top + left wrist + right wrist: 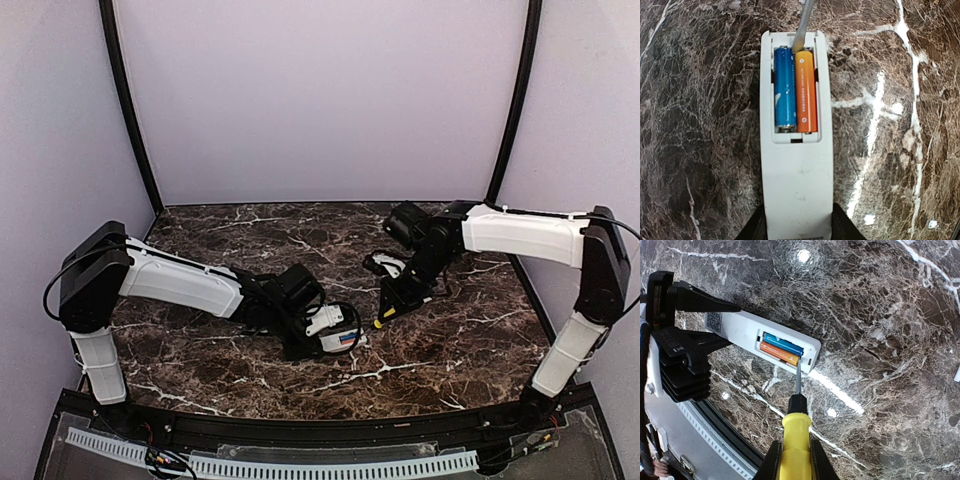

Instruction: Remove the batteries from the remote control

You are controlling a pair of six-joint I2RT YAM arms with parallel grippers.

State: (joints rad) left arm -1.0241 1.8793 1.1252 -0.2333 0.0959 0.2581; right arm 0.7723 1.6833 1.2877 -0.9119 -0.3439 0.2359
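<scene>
Screwdriver [796, 430] tip apparently at orange battery [806, 92]

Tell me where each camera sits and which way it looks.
Top external: high behind left arm and right arm, looking down on the table.
Left wrist: faces down along the remote control; left fingers show at bottom.
Right wrist: faces down the screwdriver that the right fingers grip.
Both wrist views share the batteries.
</scene>
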